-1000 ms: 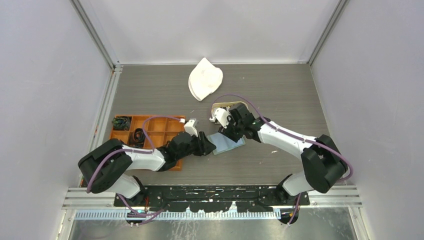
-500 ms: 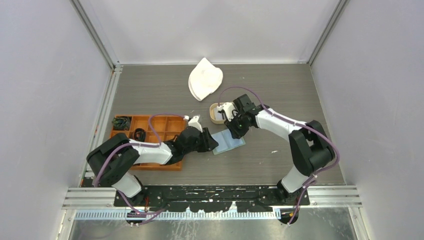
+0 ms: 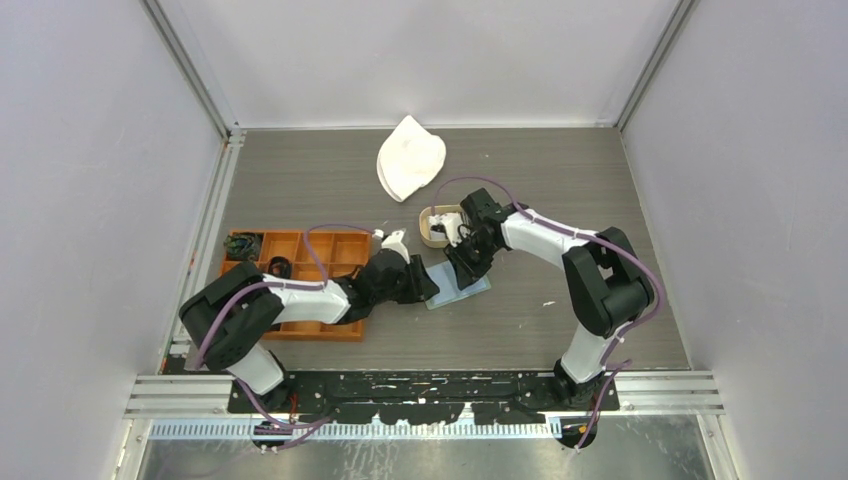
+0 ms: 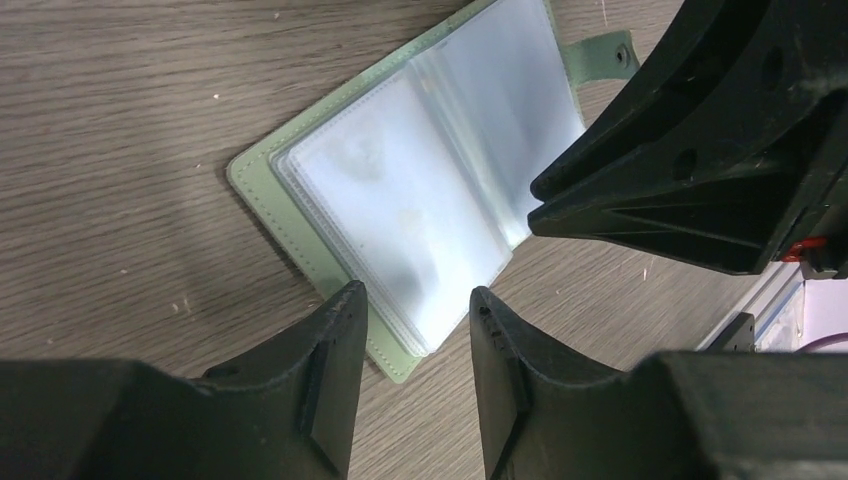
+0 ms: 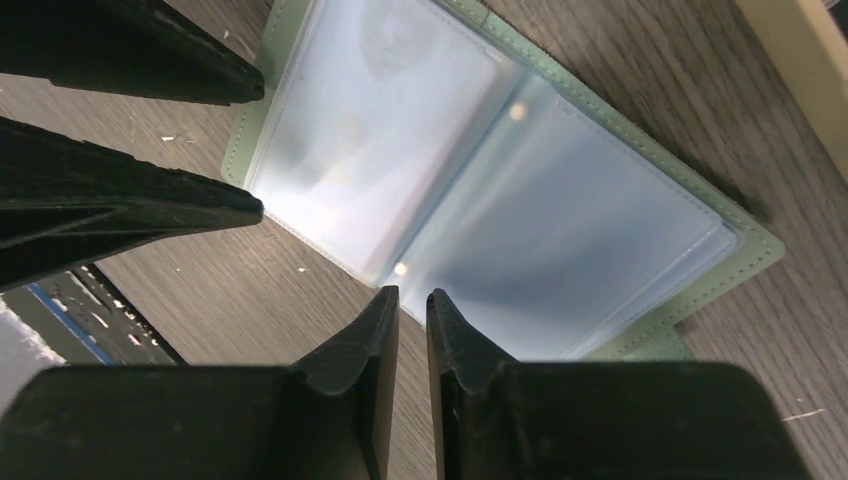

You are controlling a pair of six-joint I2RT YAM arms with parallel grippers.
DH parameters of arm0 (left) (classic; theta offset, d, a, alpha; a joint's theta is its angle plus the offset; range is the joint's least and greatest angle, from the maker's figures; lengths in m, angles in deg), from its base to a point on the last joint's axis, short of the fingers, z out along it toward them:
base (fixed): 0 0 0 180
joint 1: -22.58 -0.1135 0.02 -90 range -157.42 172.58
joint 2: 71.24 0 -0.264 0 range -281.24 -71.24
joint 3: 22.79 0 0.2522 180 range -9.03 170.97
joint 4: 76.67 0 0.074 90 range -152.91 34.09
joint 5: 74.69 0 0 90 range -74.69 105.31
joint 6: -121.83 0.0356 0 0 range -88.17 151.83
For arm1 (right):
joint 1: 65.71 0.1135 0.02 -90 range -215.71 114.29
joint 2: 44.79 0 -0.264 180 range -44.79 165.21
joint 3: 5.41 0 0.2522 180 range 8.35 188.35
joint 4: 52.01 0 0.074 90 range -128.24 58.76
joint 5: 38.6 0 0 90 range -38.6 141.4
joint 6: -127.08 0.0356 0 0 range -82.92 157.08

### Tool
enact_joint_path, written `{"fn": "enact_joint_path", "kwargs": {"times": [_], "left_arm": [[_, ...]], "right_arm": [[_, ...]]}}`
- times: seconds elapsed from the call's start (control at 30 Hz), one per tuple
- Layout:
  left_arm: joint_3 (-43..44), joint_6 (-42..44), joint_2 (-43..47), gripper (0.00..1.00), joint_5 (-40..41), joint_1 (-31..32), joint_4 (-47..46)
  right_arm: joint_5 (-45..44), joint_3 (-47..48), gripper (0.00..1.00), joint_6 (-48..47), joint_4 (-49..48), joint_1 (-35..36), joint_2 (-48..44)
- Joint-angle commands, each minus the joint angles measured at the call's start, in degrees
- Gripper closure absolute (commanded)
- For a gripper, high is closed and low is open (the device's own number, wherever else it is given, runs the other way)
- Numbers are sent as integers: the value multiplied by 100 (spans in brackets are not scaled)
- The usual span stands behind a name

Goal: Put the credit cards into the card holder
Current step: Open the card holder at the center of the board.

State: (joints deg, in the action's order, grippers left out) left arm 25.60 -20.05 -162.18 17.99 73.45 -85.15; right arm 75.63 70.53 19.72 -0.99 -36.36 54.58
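The sage-green card holder (image 3: 458, 285) lies open on the table, its clear pockets facing up; it also shows in the left wrist view (image 4: 420, 190) and the right wrist view (image 5: 480, 180). My left gripper (image 4: 415, 305) is open and low, its fingers either side of the holder's near corner. My right gripper (image 5: 412, 295) is nearly shut and empty, its tips just above the holder's edge at the middle fold. The two grippers face each other across the holder (image 3: 425, 283) (image 3: 463, 262). No credit card is clearly visible.
An oval tan wooden tray (image 3: 432, 228) stands just behind the holder, partly under my right wrist. An orange compartmented tray (image 3: 300, 262) lies at the left under my left arm. A white cloth (image 3: 408, 158) lies at the back.
My right arm has swung its elbow back and left, its gripper coming down over the holder. My left gripper has edged right, closer to the holder.
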Motion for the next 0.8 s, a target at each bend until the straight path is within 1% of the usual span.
{"fn": "enact_joint_path", "kwargs": {"times": [0.0,0.07,0.13,0.23,0.43,0.77], "left_arm": [[246,159,-51,58,-222,-24,-144],[231,173,-64,58,-241,-25,-231],[220,178,-80,58,-241,-25,-286],[203,174,-82,58,-241,-20,-311],[134,152,-99,58,-241,-29,-467],[30,185,-66,56,-237,-25,-512]], "right_arm": [[499,141,74,249,-140,-171,-471],[867,28,69,448,-339,-275,-586],[1085,-11,66,648,-486,-290,-548],[1246,45,65,975,-586,-290,-223],[1058,50,65,1467,-735,-289,232],[915,170,63,1451,-549,-293,500]]}}
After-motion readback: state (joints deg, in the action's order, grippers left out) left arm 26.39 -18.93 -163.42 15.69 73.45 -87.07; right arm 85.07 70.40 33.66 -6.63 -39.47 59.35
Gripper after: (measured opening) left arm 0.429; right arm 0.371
